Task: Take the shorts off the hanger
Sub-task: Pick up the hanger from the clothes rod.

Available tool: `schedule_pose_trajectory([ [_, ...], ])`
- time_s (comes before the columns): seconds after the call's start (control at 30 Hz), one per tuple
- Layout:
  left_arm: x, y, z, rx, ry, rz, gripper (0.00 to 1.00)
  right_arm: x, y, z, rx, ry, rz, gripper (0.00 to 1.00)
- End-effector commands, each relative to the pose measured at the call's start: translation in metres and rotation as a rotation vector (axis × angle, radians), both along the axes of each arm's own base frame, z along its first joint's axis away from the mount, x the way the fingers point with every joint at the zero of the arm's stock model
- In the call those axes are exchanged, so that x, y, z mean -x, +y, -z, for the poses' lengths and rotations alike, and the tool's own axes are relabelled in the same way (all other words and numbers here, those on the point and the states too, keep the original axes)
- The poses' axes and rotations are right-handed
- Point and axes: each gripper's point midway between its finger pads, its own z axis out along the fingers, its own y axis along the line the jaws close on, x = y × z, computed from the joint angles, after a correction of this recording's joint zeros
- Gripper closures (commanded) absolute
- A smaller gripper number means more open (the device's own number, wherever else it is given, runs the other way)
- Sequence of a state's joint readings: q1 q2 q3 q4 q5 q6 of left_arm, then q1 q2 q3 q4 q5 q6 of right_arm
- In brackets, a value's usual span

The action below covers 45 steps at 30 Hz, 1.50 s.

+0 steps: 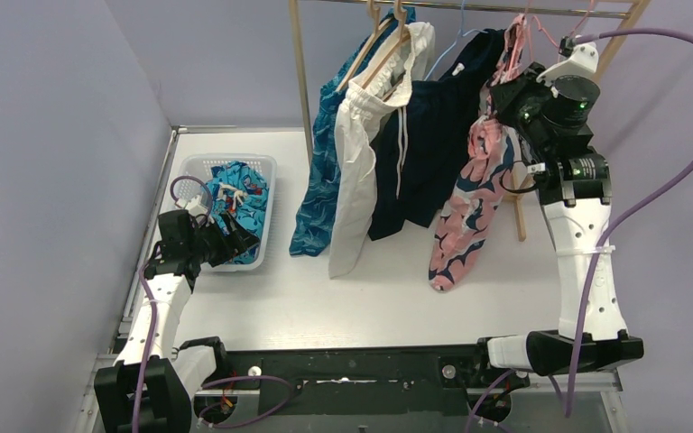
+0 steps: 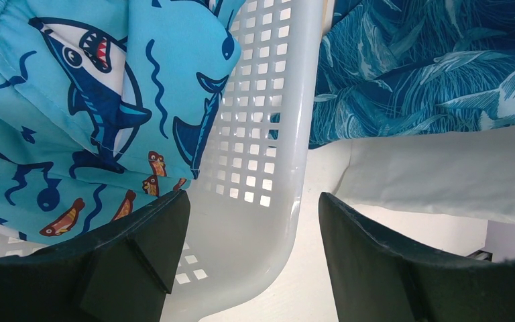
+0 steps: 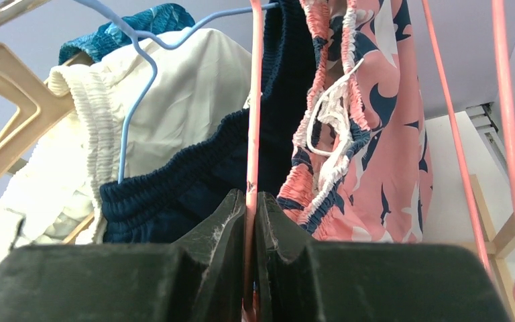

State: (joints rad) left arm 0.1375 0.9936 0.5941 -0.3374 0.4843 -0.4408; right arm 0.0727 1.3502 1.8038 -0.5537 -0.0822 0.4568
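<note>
Floral shorts [image 3: 382, 141] beside right tool [image 3: 251, 201], on its hanger [image 3: 255, 100]

We can read one word only: "SHARK", in small pale capital letters, printed on the blue leaf-pattern fabric shorts [image 2: 429, 67] seen in the left wrist view. It stands in the top right corner of that view, close to the edge of the frame, and it runs vertically, with its letters turned on their side. The letters sit on a darker blue patch of the leaf print. In the top and right wrist views we can make out no lettering.
</note>
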Motion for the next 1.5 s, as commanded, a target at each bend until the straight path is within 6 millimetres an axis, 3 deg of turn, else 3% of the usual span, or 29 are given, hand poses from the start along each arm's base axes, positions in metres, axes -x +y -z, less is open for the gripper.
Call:
schedule_pose_trajectory([
  [0.0, -0.01, -0.001, -0.016, 0.0, -0.082, 0.017, 0.3, 0.024, -0.001, -0.043, -0.007, -0.167, -0.008, 1.0],
  [0.33, -0.009, -0.003, -0.018, -0.004, -0.086, 0.024, 0.3, 0.026, 0.003, -0.074, 0.0, -0.227, -0.032, 1.0],
  [0.57, -0.008, -0.005, -0.019, -0.017, -0.092, 0.025, 0.3, 0.033, 0.004, -0.066, -0.029, -0.219, -0.036, 1.0],
  [0.77, -0.007, -0.004, -0.021, -0.023, -0.098, 0.02, 0.3, 0.043, 0.009, -0.017, -0.115, -0.198, -0.046, 1.0],
  [1.0, -0.008, -0.004, -0.028, -0.028, -0.125, 0.02, 0.3, 0.068, 0.021, -0.012, -0.063, -0.242, -0.138, 1.0],
  [1.1, -0.007, -0.004, -0.027, -0.027, -0.121, 0.02, 0.3, 0.072, 0.019, 0.002, -0.046, -0.213, -0.132, 1.0],
  [1.23, -0.008, -0.004, -0.029, -0.029, -0.128, 0.021, 0.3, 0.074, 0.017, 0.038, -0.079, -0.1, -0.111, 1.0],
  [1.47, -0.006, -0.004, -0.042, -0.049, -0.178, 0.009, 0.3, 0.103, 0.044, 0.123, -0.216, 0.116, -0.227, 1.0],
])
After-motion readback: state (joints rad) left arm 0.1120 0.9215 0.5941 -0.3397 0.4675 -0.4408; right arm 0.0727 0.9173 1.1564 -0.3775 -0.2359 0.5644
